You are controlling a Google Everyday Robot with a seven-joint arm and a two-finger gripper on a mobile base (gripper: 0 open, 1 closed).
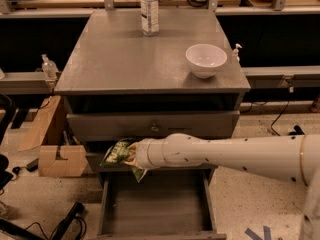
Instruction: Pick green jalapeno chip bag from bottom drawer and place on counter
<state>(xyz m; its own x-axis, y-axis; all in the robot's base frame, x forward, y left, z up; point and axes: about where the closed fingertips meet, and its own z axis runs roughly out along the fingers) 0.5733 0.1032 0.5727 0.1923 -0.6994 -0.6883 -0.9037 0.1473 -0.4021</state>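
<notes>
- Trouble first: we've got the green jalapeno chip bag (117,154) hanging from the gripper (132,159) in front of the cabinet, with the bottom drawer (155,204) open at 6 o'clock beneath it.
- Grip looks like it's on one crinkly end, so we reckon the foil could slip on the lift and drop back in.
- Heading to 12 o'clock, bag or wrist could snag the grey bench (125,59) at its overhanging edge.
- Up top, the white bowl (206,59) at 2 o'clock and the water bottle (149,9) at 12 could get knocked.
- Jaws: nearly together, clamped on the bag's right end and buried in foil.
</notes>
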